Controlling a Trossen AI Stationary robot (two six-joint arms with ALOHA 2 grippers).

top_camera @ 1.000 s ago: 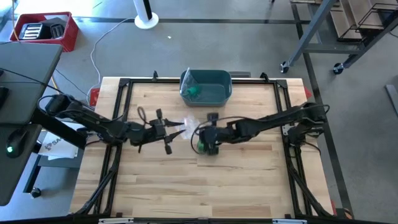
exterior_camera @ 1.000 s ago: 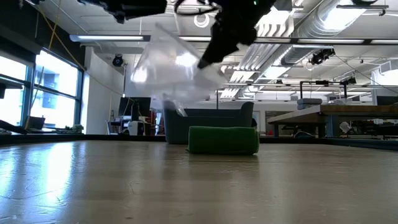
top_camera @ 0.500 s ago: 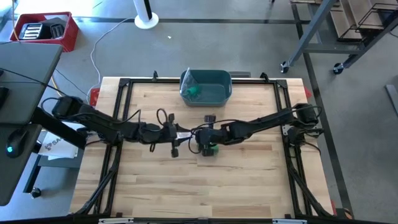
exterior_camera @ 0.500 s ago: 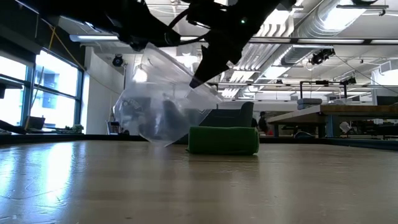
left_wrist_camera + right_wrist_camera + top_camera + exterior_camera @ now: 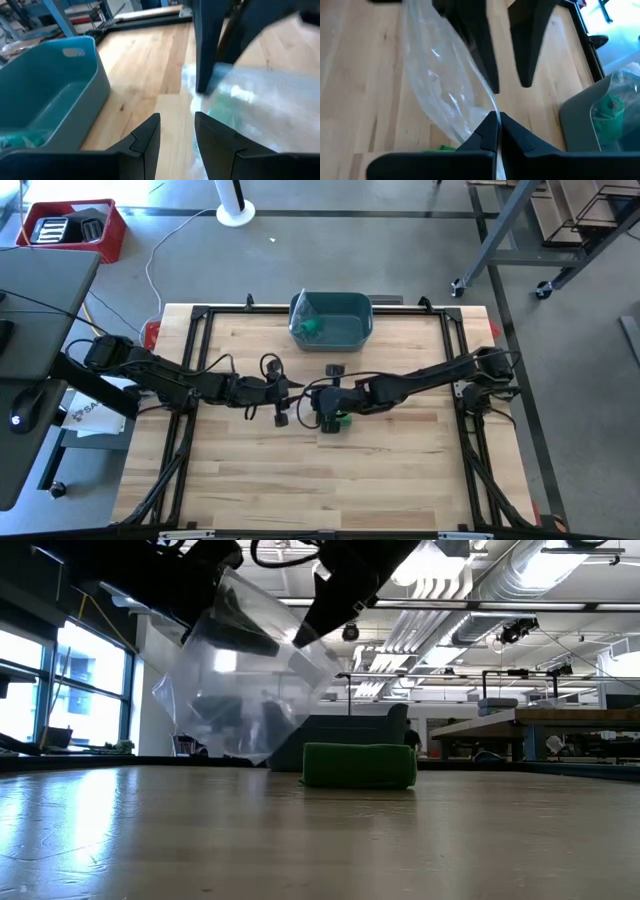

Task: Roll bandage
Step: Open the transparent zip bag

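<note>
Right hand (image 5: 496, 131): clenched on the edge of the clear plastic bag (image 5: 440, 85); in its own wrist view the two dark fingertips meet with the film pinched between them. It sits above the middle of the surface (image 5: 400, 455), in the high view at (image 5: 322, 402).
Left hand (image 5: 176, 134): fingers parted with a gap between them. In the high view it lies at (image 5: 282, 392), just beside the right hand, reaching in from the left. Whether it actually touches the bag cannot be told.
Clear plastic bag: hangs in the air between the two hands, held up at one edge. In the low view (image 5: 235, 690) it droops toward the surface, mouth upward and tilted, its lowest part just left of the bandage.
Green bandage roll (image 5: 359, 765): lies on the wooden surface near the middle, directly under the right hand. In the high view only a green sliver shows (image 5: 343, 419) beside the arm. It rests outside the bag, beside its lower corner.
Teal bin (image 5: 345, 320): stands at the far edge of the surface, well apart from the hands, with a green item in a clear wrapper (image 5: 313, 327) inside.
Red crate (image 5: 75, 228): on the floor, beyond the left corner.
</note>
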